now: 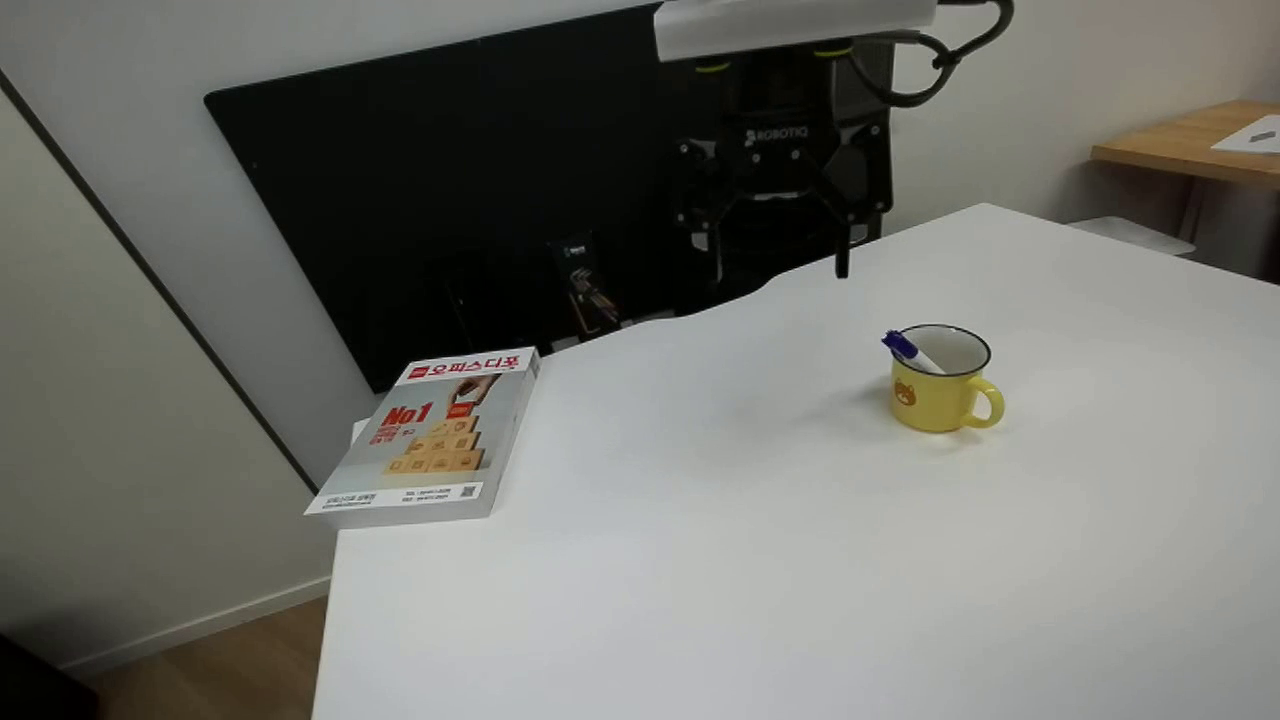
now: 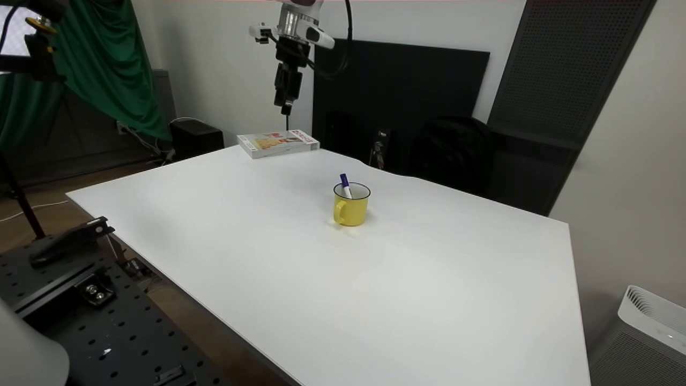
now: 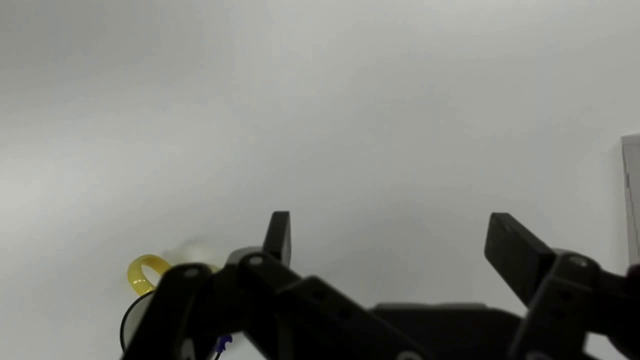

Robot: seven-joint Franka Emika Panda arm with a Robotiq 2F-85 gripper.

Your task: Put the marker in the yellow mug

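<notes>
Yellow mug [image 1: 938,402], dark-rimmed, white marker [image 1: 914,355] leaning inside — blue cap [image 1: 901,346] sticking out — hand [image 1: 779,273] well apart, spread wide

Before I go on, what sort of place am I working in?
Most likely a robotics lab or workroom. The exterior views show a hand lettered ROBOTIQ over by the table, a perforated black plate in the foreground, and a green curtain draped in the background.

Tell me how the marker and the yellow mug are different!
The marker is white and dark blue; the yellow mug is yellow outside, whitish inside. The marker is thin and tilted; the mug is wide and upright. What they share: the gripper holds neither.
</notes>
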